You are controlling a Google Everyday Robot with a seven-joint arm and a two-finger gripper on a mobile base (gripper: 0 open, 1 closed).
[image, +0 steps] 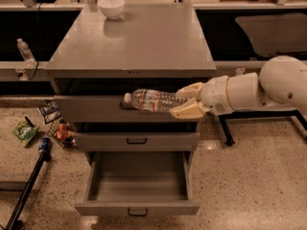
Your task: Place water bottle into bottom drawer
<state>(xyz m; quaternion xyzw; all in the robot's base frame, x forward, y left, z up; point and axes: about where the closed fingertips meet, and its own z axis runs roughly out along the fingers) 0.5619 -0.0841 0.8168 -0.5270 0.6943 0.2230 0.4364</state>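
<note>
Clear water bottle (154, 100) pinched in gripper (182, 102), before top drawer (86, 110) | handle (123, 107) half-hidden | bottom drawer (158, 208) open

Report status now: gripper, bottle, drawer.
Gripper shut on water bottle, held level before top drawer. Bottom drawer open below. No obstacle seen between.

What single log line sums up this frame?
gripper: shut on water bottle, in front of top drawer | bottle: horizontal, cap left | bottom drawer: open, bottle not yet inside
</note>
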